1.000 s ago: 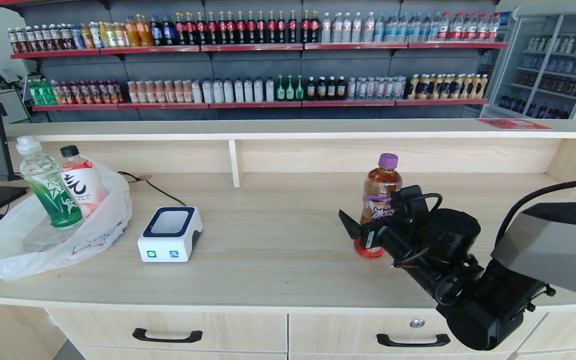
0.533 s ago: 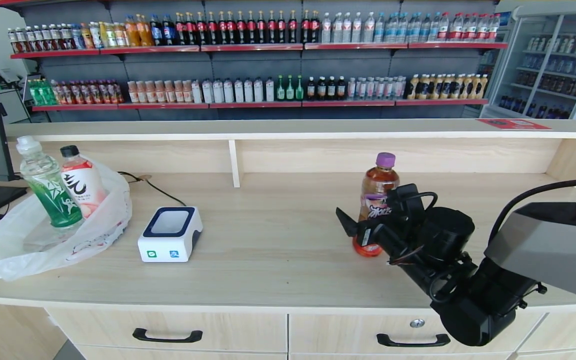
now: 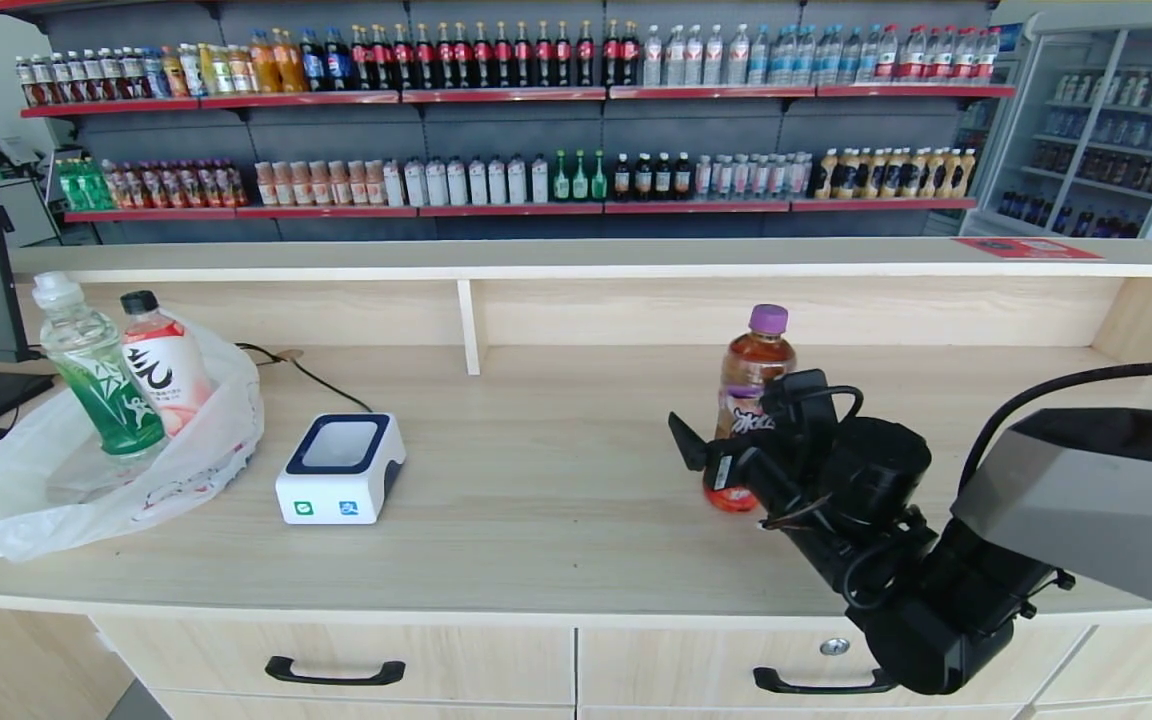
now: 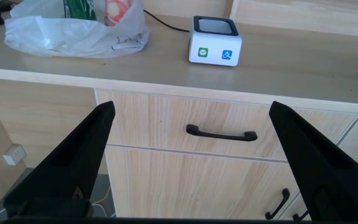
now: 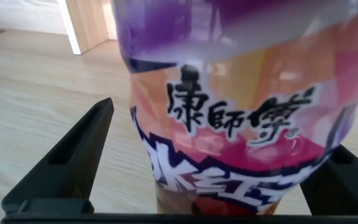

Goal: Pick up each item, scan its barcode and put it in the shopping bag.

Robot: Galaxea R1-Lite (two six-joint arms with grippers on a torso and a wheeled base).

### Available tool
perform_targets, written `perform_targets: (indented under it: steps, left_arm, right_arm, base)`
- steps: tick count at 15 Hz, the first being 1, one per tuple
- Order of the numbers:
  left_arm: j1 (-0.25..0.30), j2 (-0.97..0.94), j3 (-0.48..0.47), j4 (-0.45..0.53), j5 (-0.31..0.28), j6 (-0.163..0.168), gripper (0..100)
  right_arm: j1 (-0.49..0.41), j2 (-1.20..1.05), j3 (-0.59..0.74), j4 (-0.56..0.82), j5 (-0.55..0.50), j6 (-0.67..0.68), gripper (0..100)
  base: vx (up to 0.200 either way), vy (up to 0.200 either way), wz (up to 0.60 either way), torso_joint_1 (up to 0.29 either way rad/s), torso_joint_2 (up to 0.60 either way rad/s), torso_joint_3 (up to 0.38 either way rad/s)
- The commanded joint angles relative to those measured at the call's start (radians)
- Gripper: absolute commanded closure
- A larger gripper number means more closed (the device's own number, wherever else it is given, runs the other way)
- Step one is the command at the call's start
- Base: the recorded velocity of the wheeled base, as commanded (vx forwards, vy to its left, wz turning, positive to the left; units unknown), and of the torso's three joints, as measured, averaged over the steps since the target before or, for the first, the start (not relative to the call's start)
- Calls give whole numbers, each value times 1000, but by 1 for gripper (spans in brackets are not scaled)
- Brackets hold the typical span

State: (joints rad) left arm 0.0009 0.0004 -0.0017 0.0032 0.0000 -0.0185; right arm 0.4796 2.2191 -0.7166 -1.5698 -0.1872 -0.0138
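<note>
Purple-cap tea bottle point(image 3: 756, 368) upright on counter point(image 3: 556, 520), well right of scanner point(image 3: 340, 468). R gripper point(image 3: 726, 445) spread open, straddling bottle's lower half; far finger hidden, contact unclear. L gripper point(image 4: 191, 107) wide apart, empty, just above counter height, out in front of its front edge. Bag point(image 3: 211, 450) just left of scanner.

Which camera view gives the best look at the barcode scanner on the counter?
The head view: the scanner is seen whole from above, with its dark-framed window and front face. The left wrist view shows it farther off, mainly its front face with two small marks.
</note>
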Motion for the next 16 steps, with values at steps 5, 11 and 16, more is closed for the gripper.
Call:
perform_targets:
  steps: [5,11,16]
  left_arm:
    - [-1,0,0,0,0,0,0]
    - [1,0,0,0,0,-1,0]
    - [-1,0,0,0,0,-1,0]
  right_arm:
    - [1,-10,2,-1,-1,6,100]
    - [5,-56,45,-1,-1,20,100]
    - [7,-134,83,-1,-1,20,100]
  base:
    - [0,0,0,0,0,0]
    - [0,0,0,0,0,0]
    - [0,0,0,0,0,0]
